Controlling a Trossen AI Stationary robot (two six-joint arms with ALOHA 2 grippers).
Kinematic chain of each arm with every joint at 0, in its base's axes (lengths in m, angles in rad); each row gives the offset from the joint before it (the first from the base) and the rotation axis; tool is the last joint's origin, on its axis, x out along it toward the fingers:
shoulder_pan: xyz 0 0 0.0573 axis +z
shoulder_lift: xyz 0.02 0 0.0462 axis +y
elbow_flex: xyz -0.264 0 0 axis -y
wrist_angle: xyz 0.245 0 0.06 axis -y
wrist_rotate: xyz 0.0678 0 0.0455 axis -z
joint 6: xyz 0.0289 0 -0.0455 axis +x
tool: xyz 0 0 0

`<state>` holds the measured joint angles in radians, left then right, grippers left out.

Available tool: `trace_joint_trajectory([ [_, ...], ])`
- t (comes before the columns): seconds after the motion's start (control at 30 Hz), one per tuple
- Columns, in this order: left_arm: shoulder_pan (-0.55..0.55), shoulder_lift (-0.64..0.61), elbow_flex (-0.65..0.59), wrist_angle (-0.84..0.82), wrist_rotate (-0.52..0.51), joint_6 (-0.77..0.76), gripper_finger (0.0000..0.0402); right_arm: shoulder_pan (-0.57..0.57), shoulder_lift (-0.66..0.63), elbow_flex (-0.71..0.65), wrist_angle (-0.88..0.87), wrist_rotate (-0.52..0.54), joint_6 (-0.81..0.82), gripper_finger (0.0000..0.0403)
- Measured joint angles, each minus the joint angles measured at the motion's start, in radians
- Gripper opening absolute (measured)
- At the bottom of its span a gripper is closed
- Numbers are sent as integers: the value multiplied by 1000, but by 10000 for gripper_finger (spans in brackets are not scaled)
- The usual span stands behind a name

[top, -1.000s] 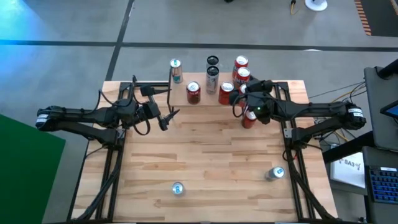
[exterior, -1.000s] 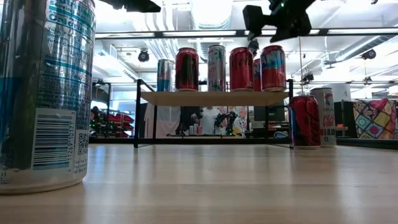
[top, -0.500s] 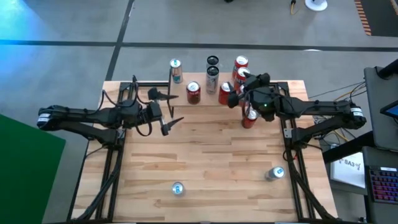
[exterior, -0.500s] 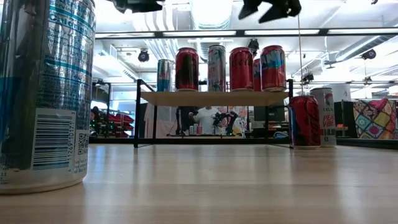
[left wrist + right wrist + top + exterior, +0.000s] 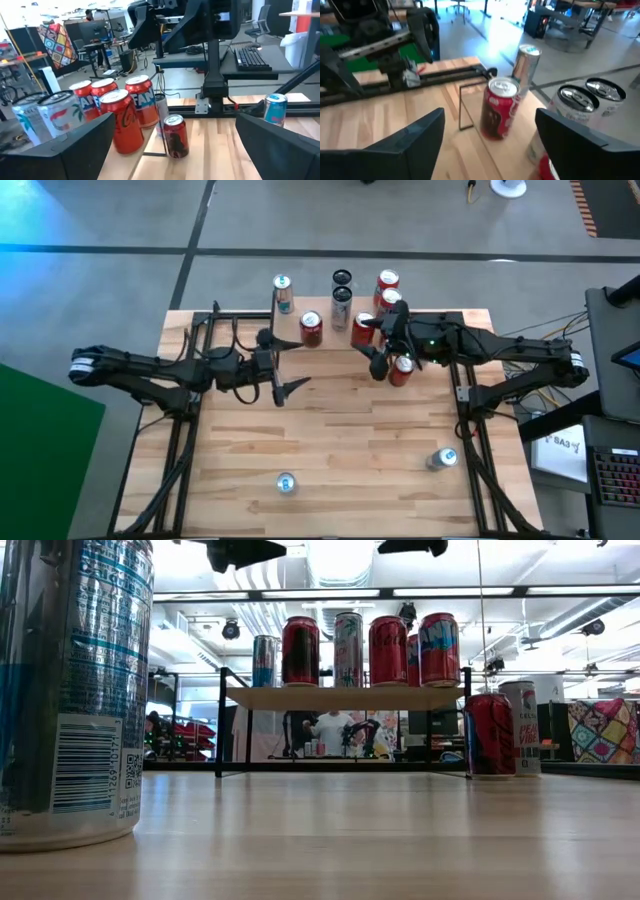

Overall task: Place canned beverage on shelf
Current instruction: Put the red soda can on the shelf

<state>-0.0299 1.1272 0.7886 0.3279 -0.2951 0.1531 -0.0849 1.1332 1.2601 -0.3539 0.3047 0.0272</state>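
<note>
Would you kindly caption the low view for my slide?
Six cans line the shelf; a red can and a white can wait beside it.

Glossy red metal cans (image 5: pixel 387 650) atop a smooth pale wooden shelf plank (image 5: pixel 345 698) on thin matt black metal legs (image 5: pixel 220 722); slatted light wood tabletop (image 5: pixel 340 450), satin-finished.

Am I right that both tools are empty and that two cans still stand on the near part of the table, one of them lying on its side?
Not quite: neither near can lies down. In the high view the can near the front middle and the one toward the right both show their round tops, standing upright. The left tool and right tool are indeed empty.
</note>
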Motion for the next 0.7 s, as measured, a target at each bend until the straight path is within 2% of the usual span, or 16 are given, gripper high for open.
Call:
trace_joint_trajectory([
  [0.2, -18, 45, 0, 43, -1, -91, 393, 0, -14, -6, -112, -13, -16, 232],
  [0.33, -22, 92, 0, 166, -1, -95, 382, 0, -44, -66, -172, -61, -55, 187],
  [0.53, -22, 114, 1, 178, -10, -139, 372, 0, -148, -218, 32, -132, -131, 130],
  [0.7, -22, 103, 1, 178, -38, -139, 366, 0, -228, -282, 32, -176, -124, 81],
])
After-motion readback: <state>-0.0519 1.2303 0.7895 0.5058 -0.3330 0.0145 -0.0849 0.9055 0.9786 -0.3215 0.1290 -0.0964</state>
